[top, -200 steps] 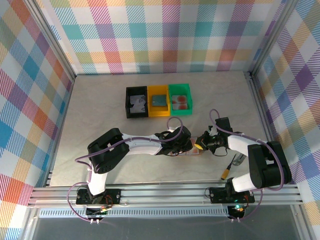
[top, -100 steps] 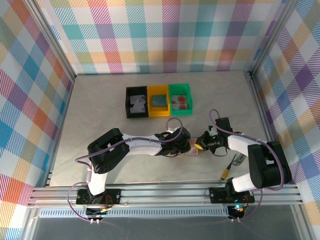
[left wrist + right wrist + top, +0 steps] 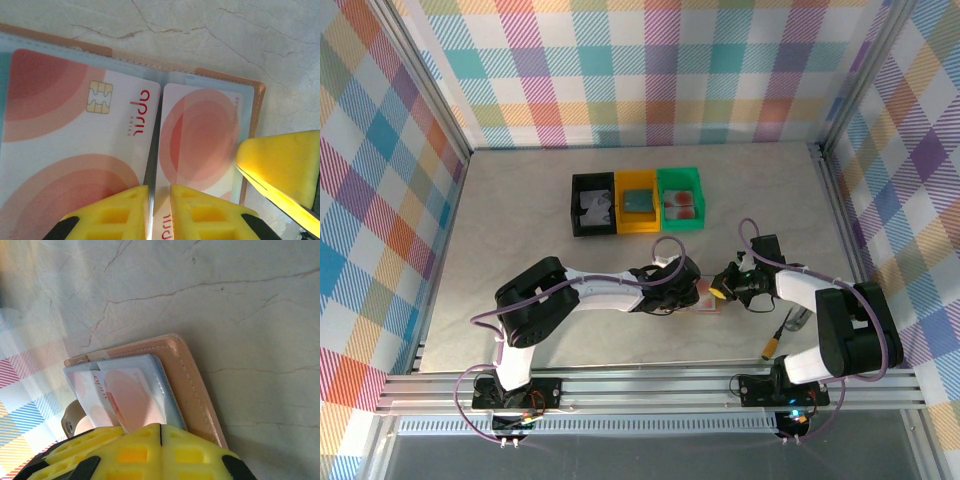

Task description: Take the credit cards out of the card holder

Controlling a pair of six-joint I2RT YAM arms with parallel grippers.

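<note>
The card holder point(image 3: 708, 297) lies open on the worktop point(image 3: 520, 220), low and right of centre in the top view, where the 2 arms meet. In the left wrist view 2 credit cards lie within its outline: the chip card point(image 3: 75, 135) across the left half of the frame and the second card point(image 3: 200, 135) right of centre, both pale with red-orange rounds.

The left gripper point(image 3: 159, 192) sits at the bottom edge of that frame. Its jaws are a thin slit apart, right over the line where the 2 cards meet, and I cannot tell whether they nip a card edge. The right gripper point(image 3: 160, 432) has its jaws together, tips against each other, over the near edge of the holder. One of its fingers point(image 3: 280, 165) shows as a yellow wedge on the holder's right border, so it reads as a hold-down, not a grasp.

The step in hand looks like drawing 1 card free. To do it well:
- Keep the right tip's weight on the tan cover, not on the second card, or that card will be pinned.
- Catch only 1 card edge. The slit straddles both, so shift toward the chip card before closing.
- Pull flat along the pocket's opening. Lifting steeply would bend the thin card or drag the holder up with it
</note>
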